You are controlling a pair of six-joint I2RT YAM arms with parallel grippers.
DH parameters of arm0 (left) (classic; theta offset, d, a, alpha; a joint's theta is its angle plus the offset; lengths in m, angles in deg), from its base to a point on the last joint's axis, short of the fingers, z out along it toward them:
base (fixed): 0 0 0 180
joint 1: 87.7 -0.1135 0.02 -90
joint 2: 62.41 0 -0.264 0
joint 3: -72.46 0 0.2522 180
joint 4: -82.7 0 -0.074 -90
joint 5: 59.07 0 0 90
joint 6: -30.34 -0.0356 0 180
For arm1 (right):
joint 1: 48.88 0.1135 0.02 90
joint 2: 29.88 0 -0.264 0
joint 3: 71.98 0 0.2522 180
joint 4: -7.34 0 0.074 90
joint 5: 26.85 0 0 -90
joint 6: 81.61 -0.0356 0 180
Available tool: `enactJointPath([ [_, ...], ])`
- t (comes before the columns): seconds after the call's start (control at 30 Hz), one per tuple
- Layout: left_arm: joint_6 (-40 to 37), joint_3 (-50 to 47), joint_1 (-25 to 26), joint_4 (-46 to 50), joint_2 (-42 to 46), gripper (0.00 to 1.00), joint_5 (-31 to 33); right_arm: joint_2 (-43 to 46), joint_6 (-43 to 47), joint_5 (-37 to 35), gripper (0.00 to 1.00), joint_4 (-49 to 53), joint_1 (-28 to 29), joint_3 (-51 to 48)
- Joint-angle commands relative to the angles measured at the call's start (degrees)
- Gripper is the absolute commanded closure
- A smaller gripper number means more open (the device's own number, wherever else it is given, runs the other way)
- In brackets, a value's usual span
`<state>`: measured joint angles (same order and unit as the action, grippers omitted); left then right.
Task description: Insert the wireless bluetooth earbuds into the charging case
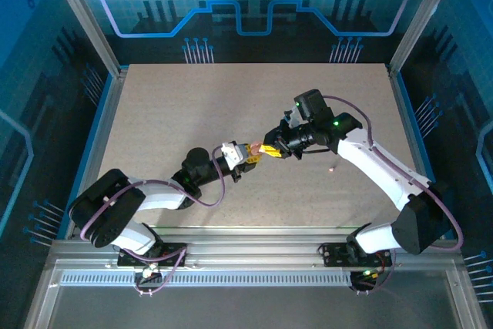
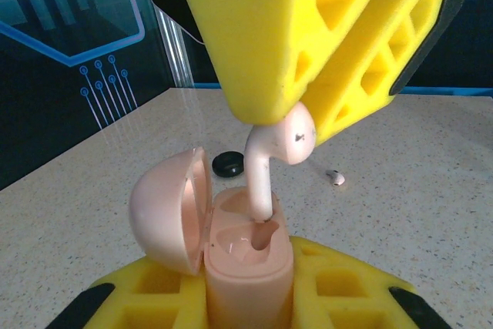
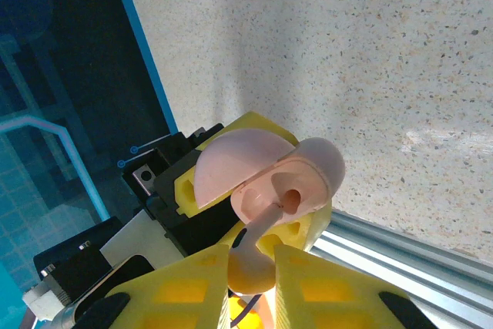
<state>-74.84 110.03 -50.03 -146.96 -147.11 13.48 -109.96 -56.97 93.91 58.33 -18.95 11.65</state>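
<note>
Right tool (image 2: 296, 117), yellow cellular foam; smooth pink earbud (image 2: 266, 167) between

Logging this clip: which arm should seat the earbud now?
Right. The right gripper pinches the earbud, stem tip at the open case slot; the left gripper just holds the case.

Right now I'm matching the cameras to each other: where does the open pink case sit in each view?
Top: case mid-picture, at the left gripper tip.
Left wrist: case bottom centre, lid open leftward.
Right wrist: case centre, lid leftward.
Shared landmark: the right gripper, yellow fingers pinching the earbud.
</note>
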Motion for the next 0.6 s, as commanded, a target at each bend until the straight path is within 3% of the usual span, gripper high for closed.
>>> enactJointPath([
  [0.0, -1.1, -0.2, 0.4, -1.7, 1.5, 0.81, -0.4, -0.9, -0.7, 2.0, 0.81, 0.1, 0.3, 0.4],
  [0.57, -1.3, 0.1, 0.5, -0.8, 2.2, 0.81, -0.1, -1.4, 0.2, 0.5, 0.81, 2.7, 0.5, 0.8],
])
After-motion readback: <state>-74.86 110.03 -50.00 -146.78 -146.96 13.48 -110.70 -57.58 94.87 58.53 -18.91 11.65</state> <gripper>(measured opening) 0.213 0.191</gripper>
